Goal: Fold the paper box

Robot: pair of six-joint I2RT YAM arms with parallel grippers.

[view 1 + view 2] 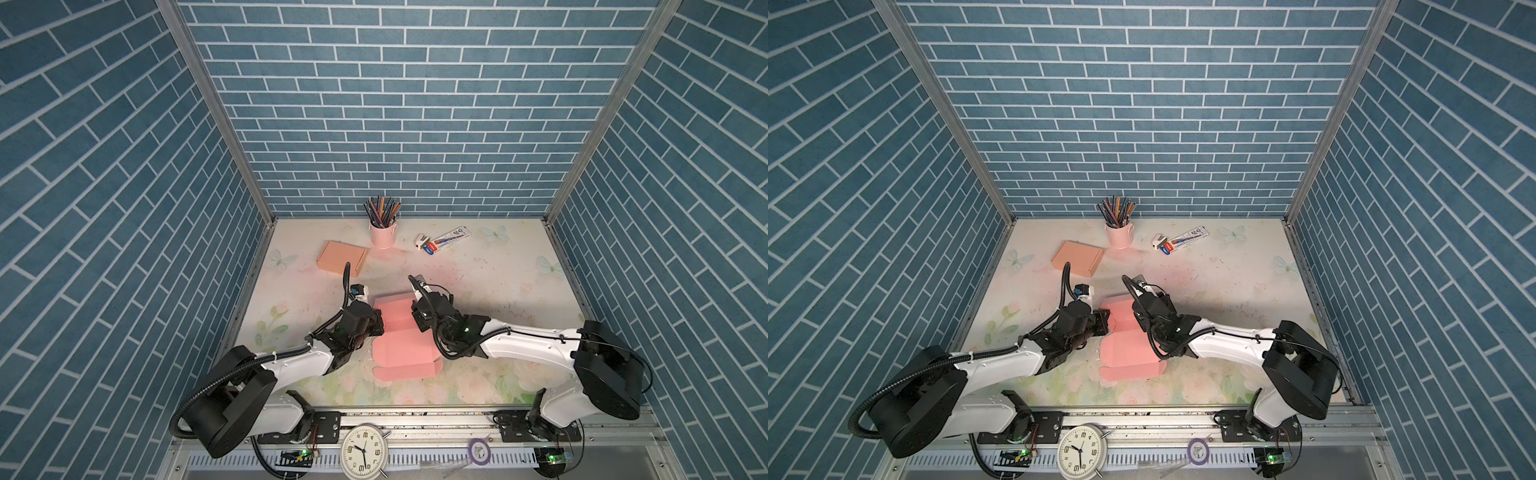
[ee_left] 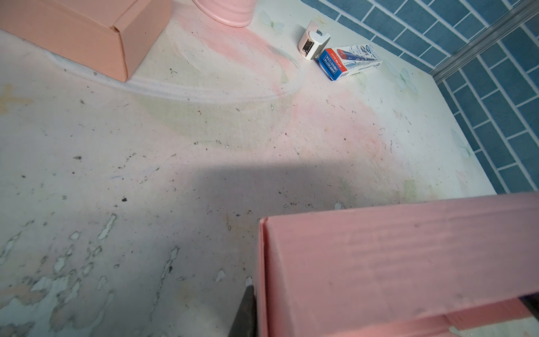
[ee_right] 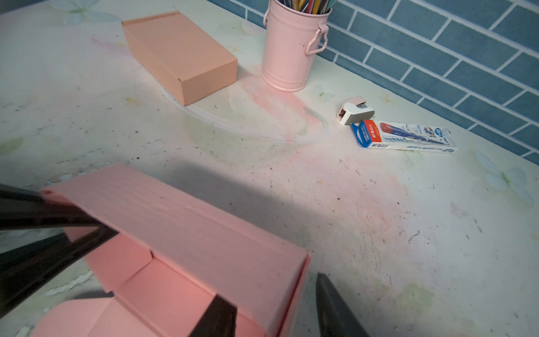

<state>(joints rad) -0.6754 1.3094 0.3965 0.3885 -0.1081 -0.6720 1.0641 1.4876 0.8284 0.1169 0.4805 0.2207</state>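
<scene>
Roughly at the middle of the flowered table (image 1: 511, 286), toward its near side, the pink paper box (image 1: 397, 345) is found half-formed. In both top views it is seen to lie between the two grippers. Its far part stands up as walls, while its lid panel (image 1: 401, 372) lies flat toward the near edge.

The left gripper (image 1: 379, 327) is set against the box's left end. In the right wrist view its two black fingers (image 3: 58, 216) are seen pressed together on that end wall, with the pink card pinched between them. In the left wrist view only one finger (image 2: 246, 309) is shown, just outside the wall; the other is hidden behind the card.

The right gripper (image 3: 271, 287) is placed at the box's right end with its jaws spread. One finger is seen inside the box and one outside, and the right wall stands between them, clamped by neither. Whether the inner finger touches the card cannot be told.

Well apart from the box, near the back wall, a closed peach box (image 1: 343, 257), a pink pencil cup (image 1: 383, 237), a small stapler (image 1: 421, 241) and a pen carton (image 1: 451, 236) are seen.
</scene>
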